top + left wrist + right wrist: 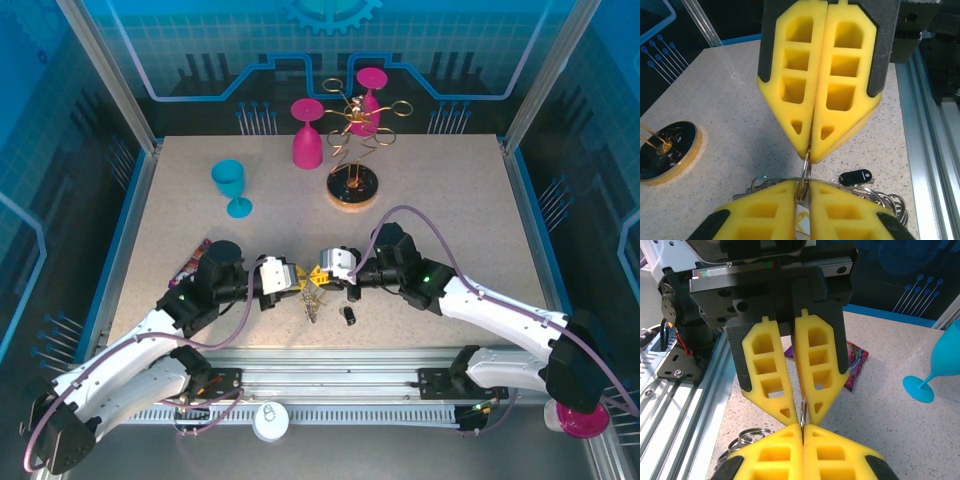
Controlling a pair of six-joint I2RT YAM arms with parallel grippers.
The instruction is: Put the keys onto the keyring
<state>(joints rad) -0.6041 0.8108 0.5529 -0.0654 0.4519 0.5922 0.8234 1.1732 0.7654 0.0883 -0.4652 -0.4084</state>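
Metal keyring (804, 167) hanging between two claws
Right gripper is clamping it and left gripper is part open around it, tip to tip, above the table (740, 125). It is looking light, stiff and slippery, so I am judging a pinch flat across the wire safest. The black-headed key (855, 176) is lying beside.

worktop (740, 125): matt, speckled, stone-like | jaws: matt yellow foam-like | keyring (805, 164): shiny metal | key (855, 176): glossy black plastic head | goblet (942, 357): smooth plastic
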